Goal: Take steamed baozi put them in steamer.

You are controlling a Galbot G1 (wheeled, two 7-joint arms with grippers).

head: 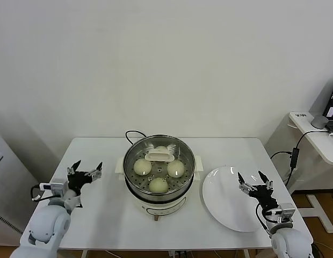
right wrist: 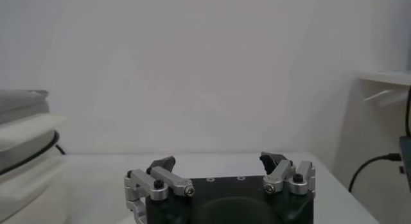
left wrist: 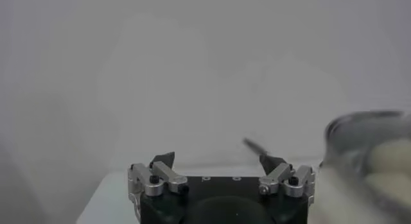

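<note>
The steamer (head: 130, 161) stands in the middle of the white table, its glass lid with a cream handle (head: 159, 156) on top. Cream-white baozi show through the lid: one at the left (head: 142, 166), one at the right (head: 175, 167), one at the front (head: 158, 185), and a fourth (head: 162, 149) partly hidden behind the handle. My left gripper (head: 85, 171) is open and empty to the left of the steamer. My right gripper (head: 254, 181) is open and empty over the right edge of the flat white plate (head: 223, 200). The steamer also shows in the left wrist view (left wrist: 369, 151) and the right wrist view (right wrist: 22, 151).
The steamer's black cord (head: 133, 134) runs off behind it. A white side desk (head: 317, 137) with cables stands to the right of the table. A white wall lies behind.
</note>
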